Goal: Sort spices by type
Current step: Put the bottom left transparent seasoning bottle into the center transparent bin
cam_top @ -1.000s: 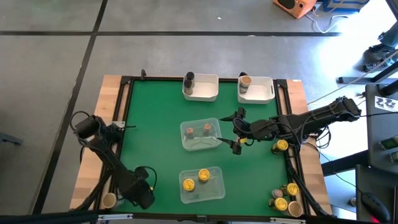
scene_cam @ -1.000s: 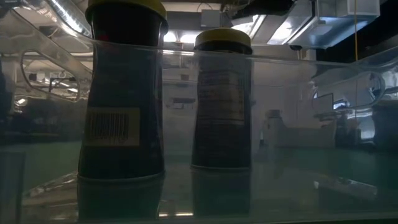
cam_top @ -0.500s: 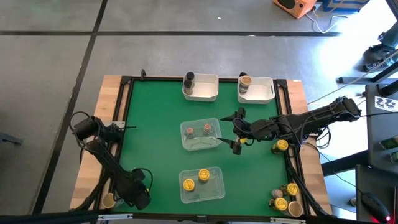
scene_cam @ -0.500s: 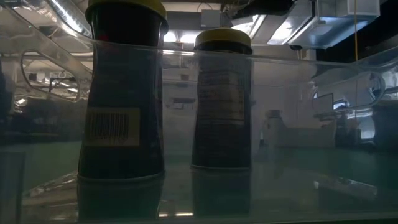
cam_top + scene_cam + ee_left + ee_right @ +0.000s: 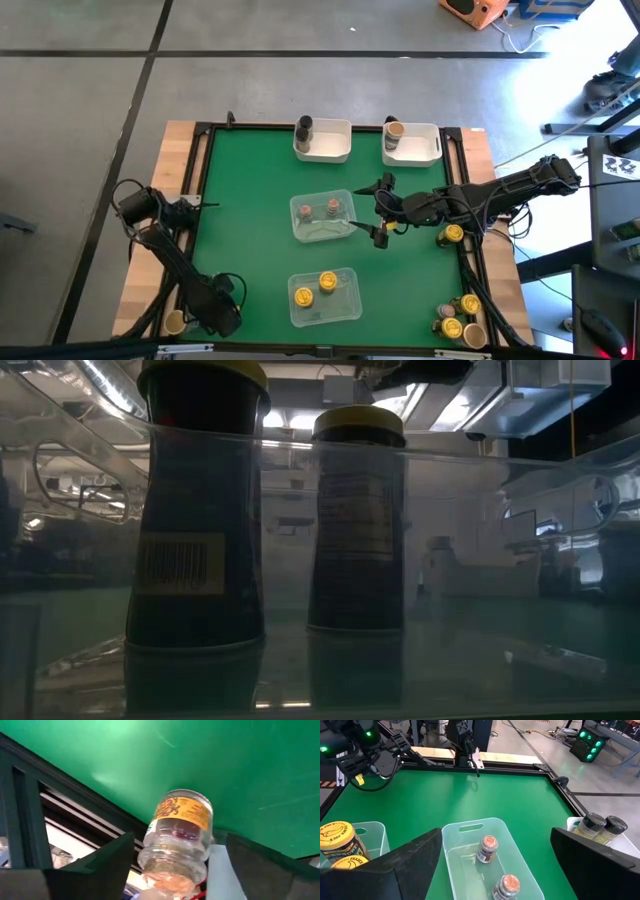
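My left gripper (image 5: 222, 310) is low over the table's near left corner, closing on a clear jar with a yellow label (image 5: 177, 832). The arm hides this jar in the high view. My right gripper (image 5: 381, 211) hangs open and empty beside the right end of a clear tray (image 5: 322, 217). Two reddish-topped jars (image 5: 487, 847) stand in that tray. Two yellow-lidded jars (image 5: 315, 290) stand in the nearer clear tray (image 5: 345, 300). They also fill the low view (image 5: 200, 510). My left gripper has the jar between its two fingers, which stand still clear of its sides near the lid end (image 5: 150, 855). The jar is tilted, its lid end toward the wrist and its base (image 5: 186, 796) toward the green table. Whether the base rests on the table, I cannot tell.
A tan-lidded jar (image 5: 175, 322) stands on the wooden edge at the near left. Two white bins stand at the far edge, one (image 5: 330, 143) with two black-lidded jars, one (image 5: 418, 145) with a tan-lidded jar. Yellow-lidded jars stand at the right edge (image 5: 452, 235) and near right corner (image 5: 458, 315).
My left gripper has gone a little lower. My right arm has kept still.
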